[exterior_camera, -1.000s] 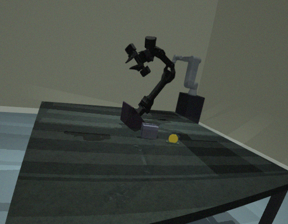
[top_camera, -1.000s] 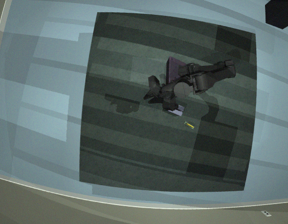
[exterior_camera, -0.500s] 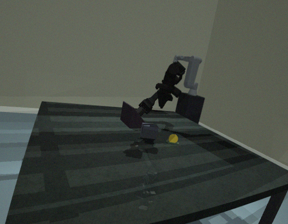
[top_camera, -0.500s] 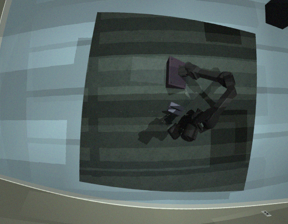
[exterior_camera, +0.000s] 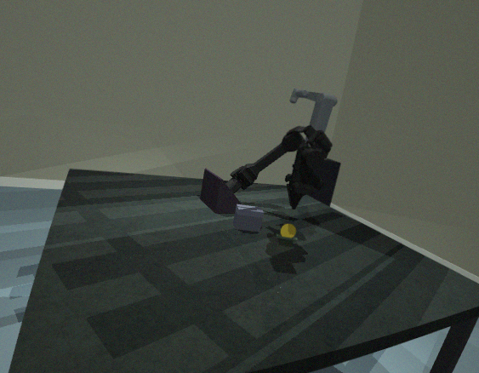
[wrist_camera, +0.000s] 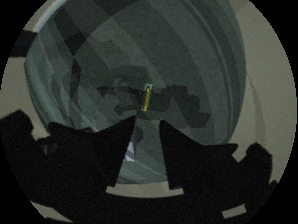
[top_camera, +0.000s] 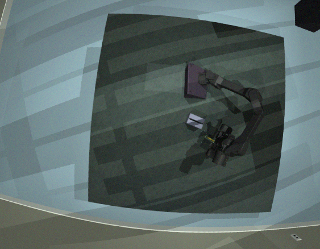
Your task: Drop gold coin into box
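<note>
Below the tool, a short way down, the coin stands on edge in its low dark-green holder on the dark surface. Tool fingers part-open with a gap between them, gripping nothing; wrist view shows the coin edge-on as a thin gold line beyond the fingertips, roughly centred in the gap. Coin: bright gold disc from the side, thin yellow sliver from above, partly overlapped by the wrist. Grey box just beside the holder, dark slot running across its pale lid. Purple base block farther off, carrying the arm, which folds back over the coin. Dark pedestal with pale grey post behind.
</note>
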`<action>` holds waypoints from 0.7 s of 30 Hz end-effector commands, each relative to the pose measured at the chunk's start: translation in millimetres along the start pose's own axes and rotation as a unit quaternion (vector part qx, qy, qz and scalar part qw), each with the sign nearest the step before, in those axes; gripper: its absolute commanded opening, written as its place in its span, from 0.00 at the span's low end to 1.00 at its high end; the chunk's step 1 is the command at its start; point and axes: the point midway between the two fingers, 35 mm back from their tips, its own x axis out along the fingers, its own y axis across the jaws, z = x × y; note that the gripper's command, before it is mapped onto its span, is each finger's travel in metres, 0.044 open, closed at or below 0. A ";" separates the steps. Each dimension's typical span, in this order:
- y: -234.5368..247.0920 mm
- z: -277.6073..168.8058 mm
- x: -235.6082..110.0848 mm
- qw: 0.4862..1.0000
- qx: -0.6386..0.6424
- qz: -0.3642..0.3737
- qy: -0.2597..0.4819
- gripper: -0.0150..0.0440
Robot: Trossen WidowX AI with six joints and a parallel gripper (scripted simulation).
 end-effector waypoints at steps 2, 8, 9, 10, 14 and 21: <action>2.2 3.3 28.1 1.000 -0.001 0.005 -0.003 0.53; 2.3 4.4 40.2 1.000 -0.001 0.005 -0.004 0.53; 2.4 4.7 43.8 1.000 -0.001 0.005 -0.004 0.53; 2.5 4.9 44.9 1.000 -0.001 0.005 -0.004 0.53; 2.1 5.0 49.1 1.000 -0.001 0.005 -0.004 0.53; 1.4 5.4 60.6 1.000 -0.001 0.005 -0.003 0.53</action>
